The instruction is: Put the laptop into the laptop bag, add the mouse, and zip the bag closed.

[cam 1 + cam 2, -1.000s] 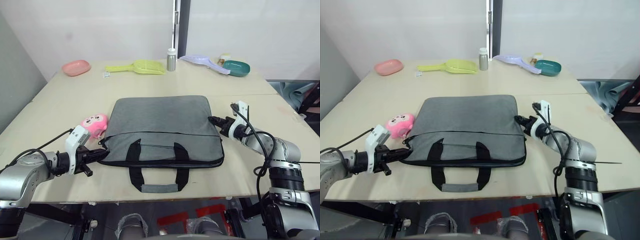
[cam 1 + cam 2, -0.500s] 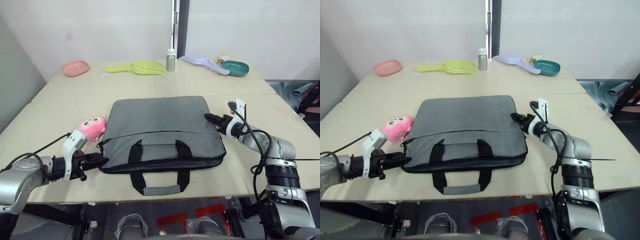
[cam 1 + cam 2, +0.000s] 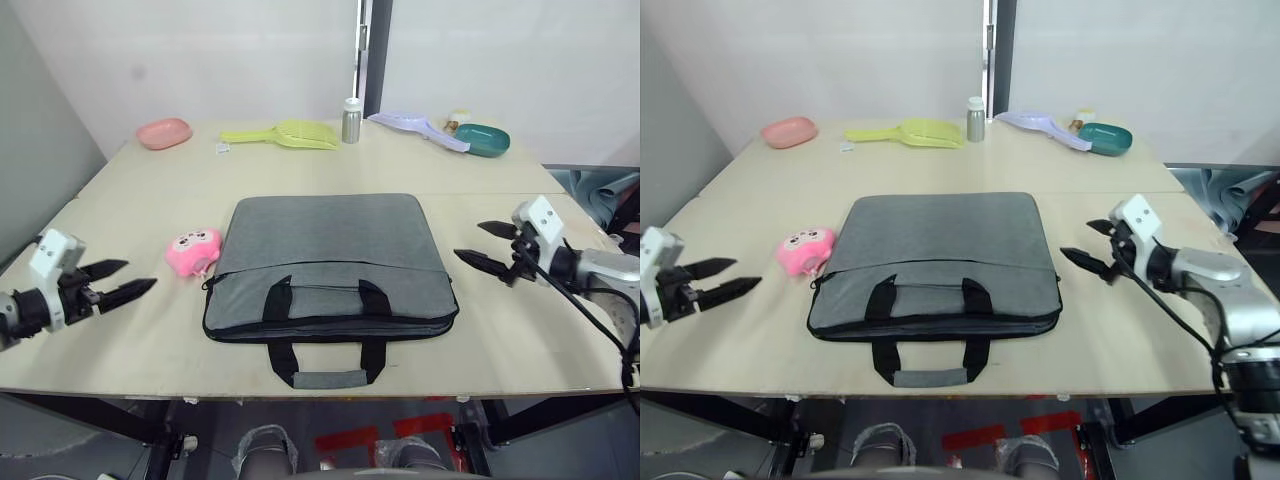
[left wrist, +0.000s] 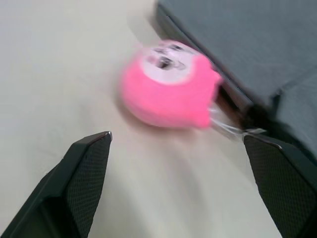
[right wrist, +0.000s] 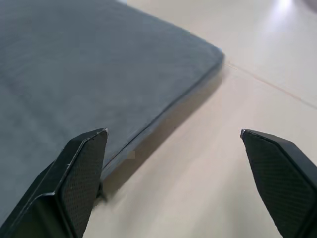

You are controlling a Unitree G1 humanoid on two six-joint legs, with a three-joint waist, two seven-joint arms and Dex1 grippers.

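The grey laptop bag (image 3: 330, 260) lies flat in the middle of the table, handles toward me, and its black zipper line shows no gap. The laptop and the mouse are out of view. My left gripper (image 3: 138, 275) hovers open at the table's left, well clear of the bag, with nothing between its fingers. In its wrist view the pink plush toy (image 4: 168, 87) sits just ahead, next to the bag's corner (image 4: 257, 54). My right gripper (image 3: 468, 240) stands open and empty a short way off the bag's right edge (image 5: 74, 74).
The pink plush toy (image 3: 192, 250) rests against the bag's left side. Along the far edge stand a pink dish (image 3: 165, 132), a yellow scoop (image 3: 280, 133), a small bottle (image 3: 351, 120), a lavender scoop (image 3: 418, 127) and a teal dish (image 3: 484, 139).
Both grippers were shut at the bag's left and right ends; they have opened and drawn outward, away from the bag. The camera view has shifted slightly.
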